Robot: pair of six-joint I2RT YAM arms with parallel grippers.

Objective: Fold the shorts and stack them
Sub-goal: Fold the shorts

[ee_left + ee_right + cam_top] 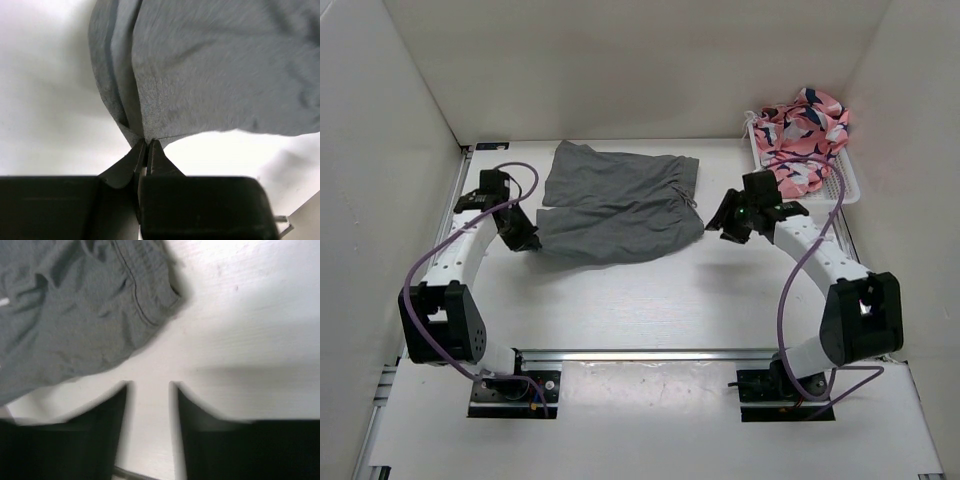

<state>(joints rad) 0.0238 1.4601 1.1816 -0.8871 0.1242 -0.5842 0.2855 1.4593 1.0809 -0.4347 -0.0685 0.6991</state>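
Note:
The grey shorts (615, 205) lie spread on the white table, unfolded, with the waistband on the right. My left gripper (527, 240) sits at their lower left corner. In the left wrist view its fingertips (148, 142) are pinched together on the hem corner of the shorts (215, 75). My right gripper (718, 222) hovers just right of the waistband, apart from the cloth. The right wrist view has it (150, 386) open over bare table, nothing between the fingers, with the shorts (75, 310) up and to the left.
A white basket (845, 180) at the back right holds a pink patterned garment (802, 130). White walls close in the table on the left, back and right. A metal rail (650, 355) runs between the arm bases at the near edge.

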